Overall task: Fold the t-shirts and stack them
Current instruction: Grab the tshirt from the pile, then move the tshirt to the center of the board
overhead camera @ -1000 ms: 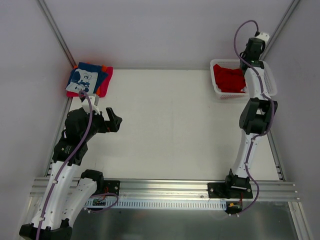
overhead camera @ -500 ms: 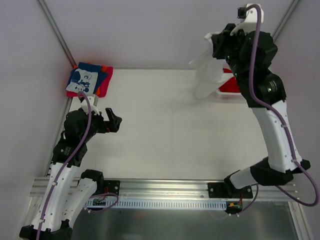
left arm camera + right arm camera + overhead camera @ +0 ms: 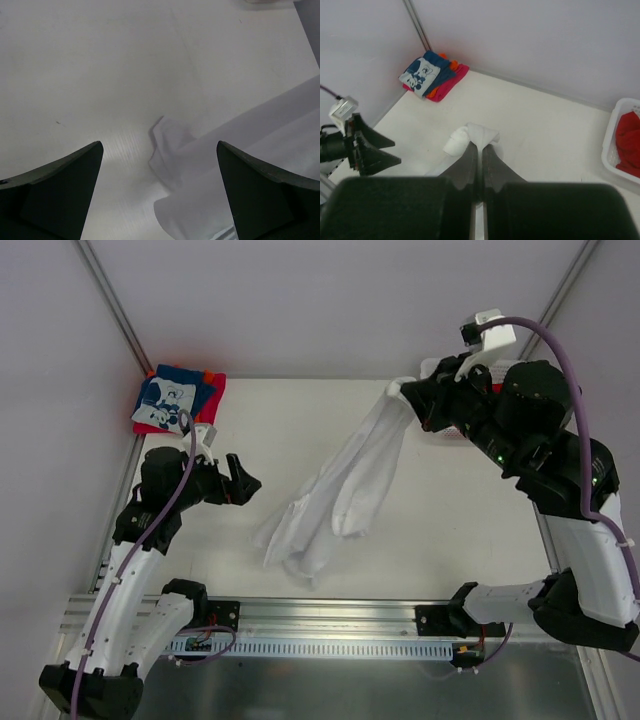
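My right gripper (image 3: 412,392) is shut on one end of a plain white t-shirt (image 3: 340,490) and holds it high. The shirt hangs in a long strip down to the table, its lower end bunched near the front middle. In the right wrist view the pinched cloth (image 3: 472,136) bulges past the closed fingers (image 3: 469,157). My left gripper (image 3: 243,480) is open and empty, just left of the shirt's lower end, which shows in the left wrist view (image 3: 200,165). A folded stack of blue printed, red and orange t-shirts (image 3: 178,400) lies at the far left corner.
A white lattice basket (image 3: 440,430) with red shirts stands at the far right, mostly hidden behind my right arm; it shows in the right wrist view (image 3: 620,140). Metal frame posts rise at both back corners.
My right gripper has lifted the white shirt out of the basket and swung it left and forward over the table, so that it drapes down. My left gripper has shifted slightly right.
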`<move>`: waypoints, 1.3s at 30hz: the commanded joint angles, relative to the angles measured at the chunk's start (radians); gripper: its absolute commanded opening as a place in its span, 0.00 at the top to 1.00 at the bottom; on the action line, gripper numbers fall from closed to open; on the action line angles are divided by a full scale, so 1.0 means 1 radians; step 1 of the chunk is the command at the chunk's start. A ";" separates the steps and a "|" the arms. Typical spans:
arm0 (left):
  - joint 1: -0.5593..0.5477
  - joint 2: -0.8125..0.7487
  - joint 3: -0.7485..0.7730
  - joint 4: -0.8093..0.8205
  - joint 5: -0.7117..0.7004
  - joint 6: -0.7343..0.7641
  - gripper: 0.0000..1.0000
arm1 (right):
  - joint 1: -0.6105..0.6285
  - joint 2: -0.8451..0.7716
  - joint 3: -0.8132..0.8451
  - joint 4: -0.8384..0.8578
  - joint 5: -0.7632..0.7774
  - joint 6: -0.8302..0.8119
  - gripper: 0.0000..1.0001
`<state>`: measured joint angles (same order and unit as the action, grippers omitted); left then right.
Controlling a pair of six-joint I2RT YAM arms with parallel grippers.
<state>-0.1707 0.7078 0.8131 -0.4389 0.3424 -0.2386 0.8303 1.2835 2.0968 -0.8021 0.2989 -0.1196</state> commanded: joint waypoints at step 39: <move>-0.855 0.650 -0.197 0.964 -0.253 -0.278 0.01 | 0.003 -0.472 -0.650 -0.131 0.301 0.040 0.99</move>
<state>-1.0153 1.3396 0.5442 0.4648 0.1661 -0.5751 0.8310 0.8375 1.4693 -0.9234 0.5335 -0.0681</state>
